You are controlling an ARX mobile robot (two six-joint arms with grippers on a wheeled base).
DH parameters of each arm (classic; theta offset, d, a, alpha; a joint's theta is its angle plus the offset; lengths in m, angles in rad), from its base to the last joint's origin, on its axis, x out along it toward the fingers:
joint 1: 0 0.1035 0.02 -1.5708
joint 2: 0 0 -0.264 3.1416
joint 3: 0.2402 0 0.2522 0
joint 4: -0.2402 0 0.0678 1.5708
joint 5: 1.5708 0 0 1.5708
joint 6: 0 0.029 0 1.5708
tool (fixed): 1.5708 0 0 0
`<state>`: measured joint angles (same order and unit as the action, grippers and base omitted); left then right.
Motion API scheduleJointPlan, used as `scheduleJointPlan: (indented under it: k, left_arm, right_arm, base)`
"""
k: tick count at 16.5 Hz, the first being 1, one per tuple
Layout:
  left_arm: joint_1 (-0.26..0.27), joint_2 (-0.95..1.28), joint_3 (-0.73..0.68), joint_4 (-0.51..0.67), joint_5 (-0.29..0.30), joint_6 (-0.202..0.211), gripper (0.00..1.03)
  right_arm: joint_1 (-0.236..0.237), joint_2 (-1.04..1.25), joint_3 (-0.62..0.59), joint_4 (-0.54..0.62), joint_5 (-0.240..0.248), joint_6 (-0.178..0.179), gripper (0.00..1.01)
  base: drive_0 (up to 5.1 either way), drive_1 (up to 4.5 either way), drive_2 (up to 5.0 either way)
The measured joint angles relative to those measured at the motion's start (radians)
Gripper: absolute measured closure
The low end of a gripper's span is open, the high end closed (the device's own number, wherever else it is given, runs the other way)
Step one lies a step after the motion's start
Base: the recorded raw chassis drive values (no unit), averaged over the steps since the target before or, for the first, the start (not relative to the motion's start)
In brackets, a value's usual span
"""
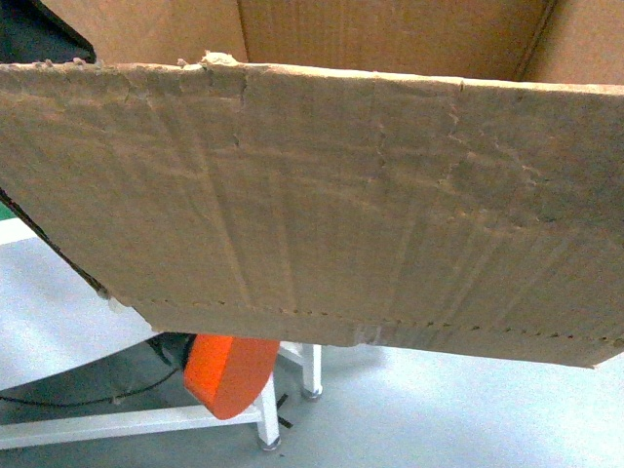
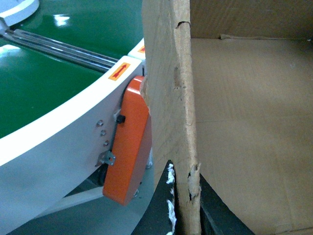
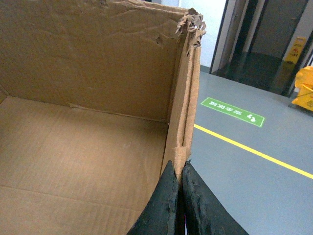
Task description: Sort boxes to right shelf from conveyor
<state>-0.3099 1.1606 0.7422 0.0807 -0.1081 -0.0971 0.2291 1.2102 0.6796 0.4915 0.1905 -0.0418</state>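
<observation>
Grey floor w/ a yellow line (image 3: 254, 152) and a green floor sign (image 3: 233, 112) at right of the right wrist view; doorway and a yellow caution sign (image 3: 295, 50) in the upper right. In the left wrist view, the green conveyor (image 2: 44, 83) with its white rim fills the left half, an orange cover (image 2: 129, 152) bolted to its side.

The box (image 1: 322, 205) is off the belt, held up close to the head cam, filling most of that frame and tilted, lower edge slanting down to the right. It's open-topped, looks empty inside, torn ragged edges, dotted perforation along the bottom.

Left fingers (image 2: 172, 205), bottom centre of the left wrist view, pinch one side wall, one finger each side of the cardboard. Right fingers (image 3: 168, 205), bottom centre of the right wrist view, are clamped on the opposite wall's top edge near a frayed corner.

Handling, as a guess: light, since empty, but big and floppy; walls are creased and soft, so a pinch on thin wall could tear or let it swing. Grip lower, away from the torn bits, and keep both sides level. Shelf not in view.
</observation>
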Motion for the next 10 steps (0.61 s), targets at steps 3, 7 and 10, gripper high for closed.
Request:
scheduleJointPlan:
  k: [3,7,10]
  left_arm:
    - [0.0,0.0,0.0,0.0,0.0,0.0,1.0]
    - [0.0,0.0,0.0,0.0,0.0,0.0,1.01]
    - [0.0,0.0,0.0,0.0,0.0,0.0,1.01]
  right_arm:
    - [0.0,0.0,0.0,0.0,0.0,0.0,0.99]
    - [0.0,0.0,0.0,0.0,0.0,0.0,0.99]
    - [0.0,0.0,0.0,0.0,0.0,0.0,0.99]
  base:
    - [-1.6,-1.55,-1.6]
    - [-1.7,-1.69,-1.7]
    - [-1.6,-1.61,-1.6]
